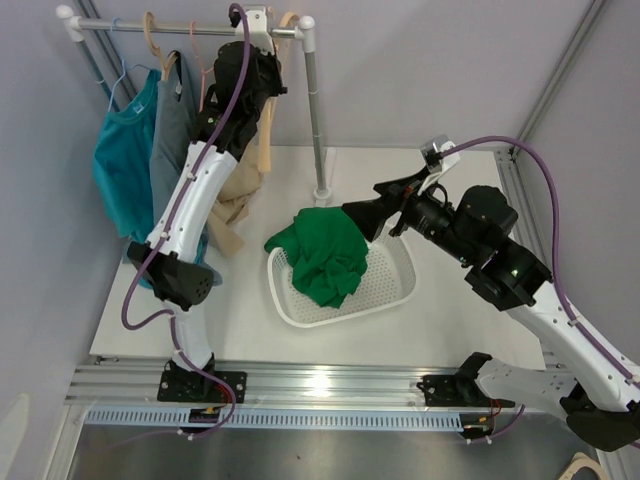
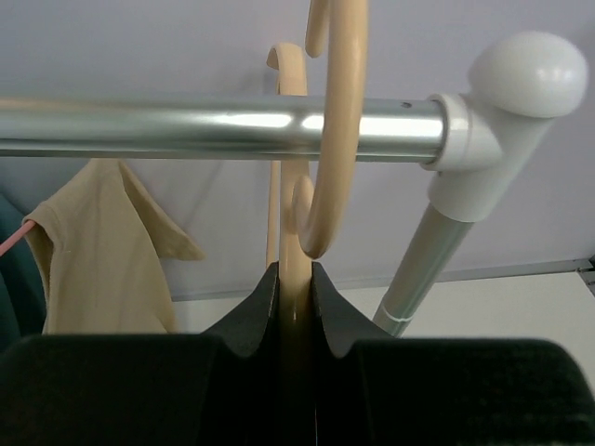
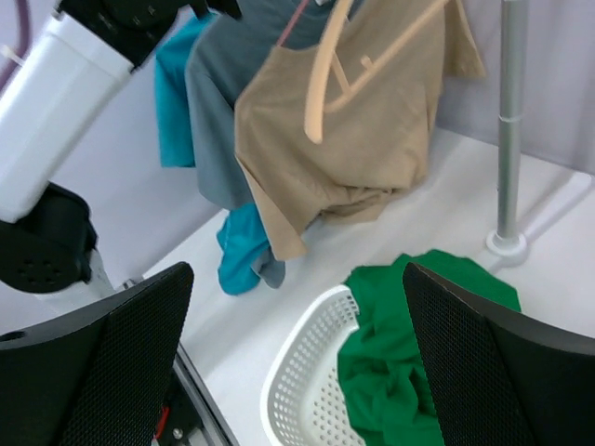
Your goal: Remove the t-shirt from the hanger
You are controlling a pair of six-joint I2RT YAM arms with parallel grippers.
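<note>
Hanger [image 2: 290, 74] stands vertical, clamped in left gripper [image 2: 295, 279].

overhead rear view; both wrists facing rack [image 1: 190, 30]

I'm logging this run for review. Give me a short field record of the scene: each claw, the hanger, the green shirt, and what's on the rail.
left claw: shut on the hanger at its neck, just below the rail
right claw: open, holding nothing, high above the basket
green t-shirt: off any hanger, heaped in the basket, spilling over its rim
on the rail: beige shirt, grey garment, teal garment
</note>
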